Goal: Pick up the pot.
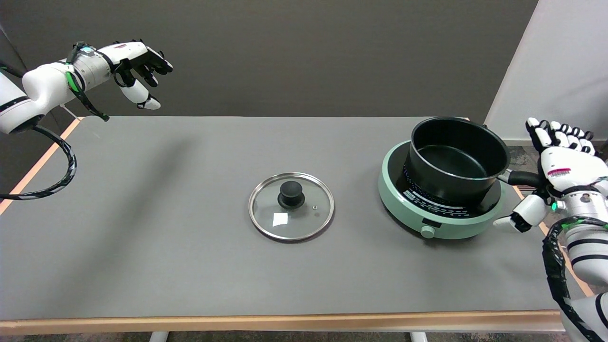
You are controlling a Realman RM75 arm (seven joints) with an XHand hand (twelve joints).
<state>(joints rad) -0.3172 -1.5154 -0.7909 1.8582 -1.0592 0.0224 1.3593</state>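
Black saucepan (457, 159) sits empty on the green induction hob (439, 216); right hand (565, 173) at its handle (522, 178), fingers (563, 133) spread, grasping nothing.

I can't see the far end of the pot's handle (522, 178); my right hand (563, 173) covers it. The fingers (560, 133) are open, not gripping it.

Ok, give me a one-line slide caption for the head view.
Right hand at the handle of the black pot on the green cooktop; glass lid lies apart on the table.
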